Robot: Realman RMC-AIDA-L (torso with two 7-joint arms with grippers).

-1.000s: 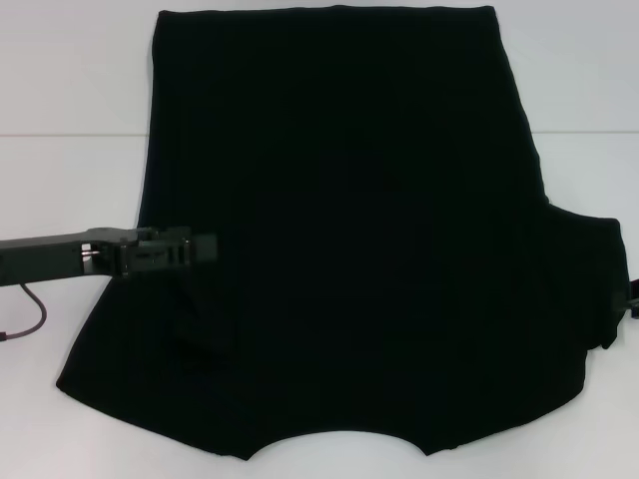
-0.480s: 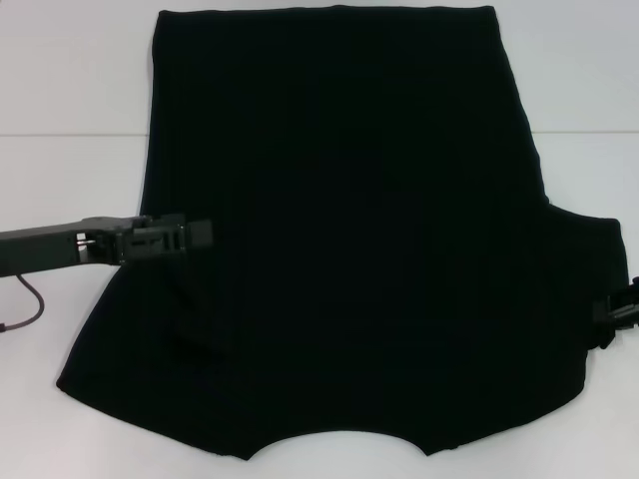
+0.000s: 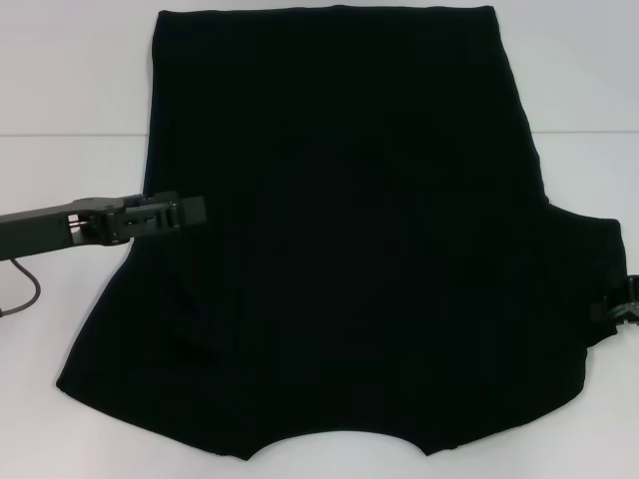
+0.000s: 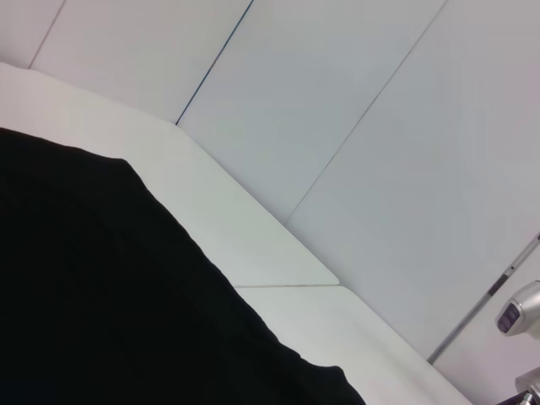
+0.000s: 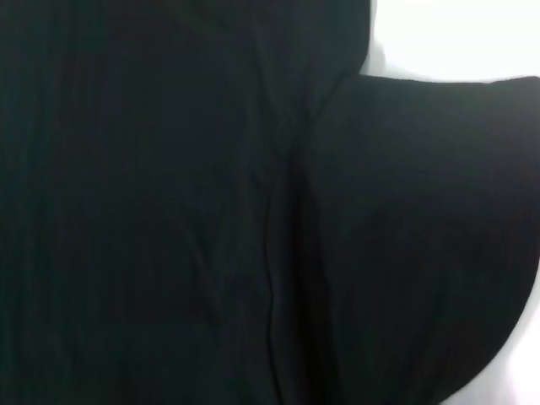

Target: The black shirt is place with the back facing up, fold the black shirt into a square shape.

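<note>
**Two grippers at the edges of one black shirt**

Head view: the black shirt [image 3: 349, 239] lies spread flat on the white table [image 3: 70, 90] and fills most of the frame, its curved neckline at the bottom centre and its straight hem along the top. The left gripper [image 3: 185, 212] reaches in from the left edge at mid height, its tip over the shirt's left side; how far its fingers are parted cannot be told, but they hold no cloth. The right gripper [image 3: 621, 307] shows only as a small dark part at the right edge, beside the partly folded right sleeve; its fingers cannot be judged either.

Left wrist view: black cloth [image 4: 101, 295] fills the lower left, its edge running diagonally across the white tabletop [image 4: 253, 245], with pale wall panels [image 4: 354, 110] beyond.

Right wrist view: dark fabric [image 5: 169, 211] covers nearly everything, and the rounded sleeve [image 5: 422, 236] sits at right, white table at the upper right corner.
</note>
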